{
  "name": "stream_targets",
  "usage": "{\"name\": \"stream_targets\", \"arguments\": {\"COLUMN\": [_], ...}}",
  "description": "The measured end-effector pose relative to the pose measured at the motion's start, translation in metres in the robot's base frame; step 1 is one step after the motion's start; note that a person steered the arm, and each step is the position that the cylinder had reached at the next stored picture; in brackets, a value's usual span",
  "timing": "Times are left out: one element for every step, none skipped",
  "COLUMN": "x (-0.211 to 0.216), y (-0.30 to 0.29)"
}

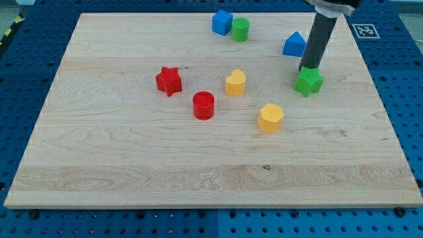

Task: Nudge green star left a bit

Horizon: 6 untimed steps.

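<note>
The green star [308, 82] lies on the wooden board [132, 158] at the view's right. My tip [308, 68] ends right at the star's top edge, touching or just behind it. The dark rod rises from there to the view's top right. A blue triangular block [295, 44] sits just up and left of the rod.
A blue cube [222, 22] and a green cylinder [240, 30] stand at the view's top centre. A yellow heart-like block [235, 83], a yellow hexagon [270, 118], a red cylinder [203, 105] and a red star [168, 80] lie left of the green star.
</note>
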<state>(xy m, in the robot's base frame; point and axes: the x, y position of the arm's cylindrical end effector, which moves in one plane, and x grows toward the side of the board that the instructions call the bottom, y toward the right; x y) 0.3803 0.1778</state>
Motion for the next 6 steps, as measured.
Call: {"name": "stream_targets", "arguments": {"x": [0.006,0.002,0.013,0.031,0.038,0.042], "y": [0.0,0.032,0.074,0.065,0.053,0.04]}}
